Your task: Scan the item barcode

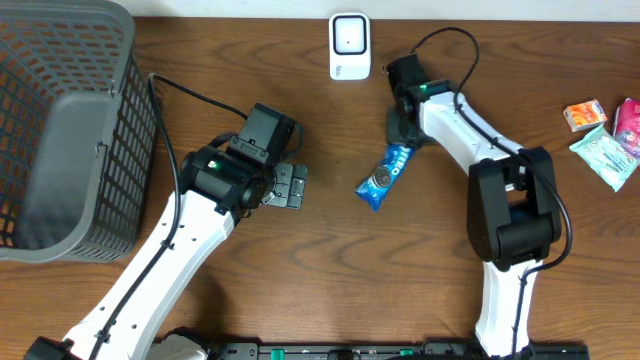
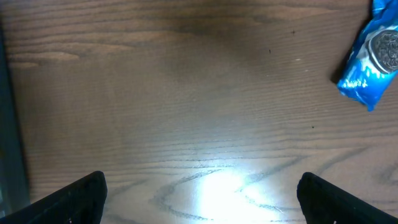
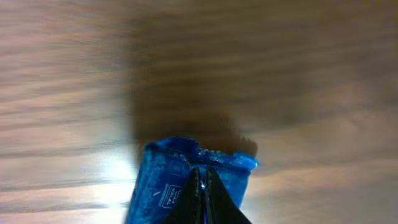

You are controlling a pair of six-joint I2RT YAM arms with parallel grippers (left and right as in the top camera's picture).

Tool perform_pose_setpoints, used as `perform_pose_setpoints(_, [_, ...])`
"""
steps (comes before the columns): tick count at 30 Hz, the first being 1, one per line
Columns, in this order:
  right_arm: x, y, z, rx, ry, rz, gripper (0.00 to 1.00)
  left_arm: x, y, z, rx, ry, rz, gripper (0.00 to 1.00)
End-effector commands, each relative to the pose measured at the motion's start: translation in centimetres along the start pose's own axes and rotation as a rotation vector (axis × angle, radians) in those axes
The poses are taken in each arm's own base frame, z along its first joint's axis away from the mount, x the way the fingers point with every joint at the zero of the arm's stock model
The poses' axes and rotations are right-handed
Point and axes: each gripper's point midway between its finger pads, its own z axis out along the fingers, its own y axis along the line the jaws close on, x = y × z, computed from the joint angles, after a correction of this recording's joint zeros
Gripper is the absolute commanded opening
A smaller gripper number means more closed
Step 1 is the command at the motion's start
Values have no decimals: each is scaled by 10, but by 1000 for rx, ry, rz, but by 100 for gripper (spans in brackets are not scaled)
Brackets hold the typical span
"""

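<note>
Fingers [image 3: 216, 204] of the right gripper [image 1: 403, 133] are pinched tight on the top end of the blue cookie packet [image 1: 385, 176].
The packet slants over the wooden table [image 1: 330, 270], near the white scanner [image 1: 350, 45] but apart from it. The left gripper [image 1: 292, 186] is spread wide and holds nothing, beside the packet; a grey basket [image 1: 60, 130] stands at the far left.
</note>
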Motion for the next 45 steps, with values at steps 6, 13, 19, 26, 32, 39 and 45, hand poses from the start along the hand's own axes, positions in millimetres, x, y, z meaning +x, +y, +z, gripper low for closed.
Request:
perform_pose_setpoints(6, [-8,-32,-43,48,66,28,1,1,2,1,-7,5,1,98])
perform_pose_setpoints(13, [51,-5,-66,-100,310,-167,1,1,2,1,-7,5,1,98])
perform_pose_setpoints(19, [97,15,-44,-102,397,-239,1,1,2,1,-7,5,1,98])
perform_pose_setpoints(26, [74,49,-31,-161,233,-263,2,1,2,1,-7,5,1,98])
perform_pose_setpoints(32, [58,59,-30,-195,165,-257,1,1,2,1,-7,5,1,98])
perform_pose_setpoints(39, [30,86,-73,-342,121,-240,1,1,2,1,-7,5,1,98])
perform_pose_setpoints(45, [20,99,-79,-383,77,-244,4,1,2,1,-7,5,1,98])
